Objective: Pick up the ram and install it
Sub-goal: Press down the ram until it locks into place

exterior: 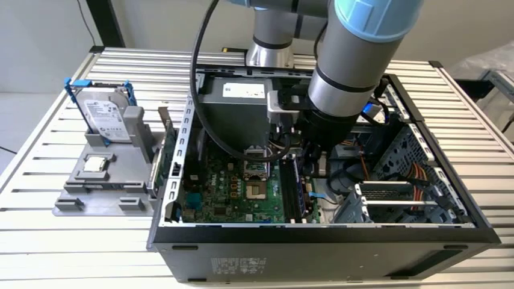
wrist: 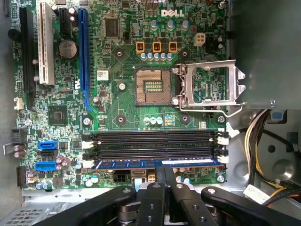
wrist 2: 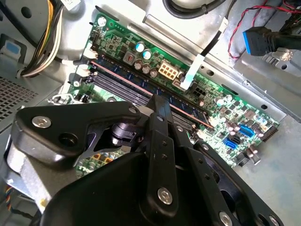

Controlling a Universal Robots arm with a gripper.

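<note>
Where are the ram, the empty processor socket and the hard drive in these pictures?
ram (wrist: 141, 164): first wrist view, on its blue top edge in the slot.
processor socket (wrist: 153, 86): first wrist view, on its open contact field.
hard drive (exterior: 106, 117): exterior view, on its silver face.

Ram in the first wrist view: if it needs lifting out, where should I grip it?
Grip its upper long edge near mid-length, coming straight down toward the board. The ram stands on edge in the outermost slot, so pinch its flat faces. The neighbouring slot is empty, and white clips crowd the ends.

Green motherboard (wrist: 127, 108), blue-edged ram (wrist: 155, 164)
</note>
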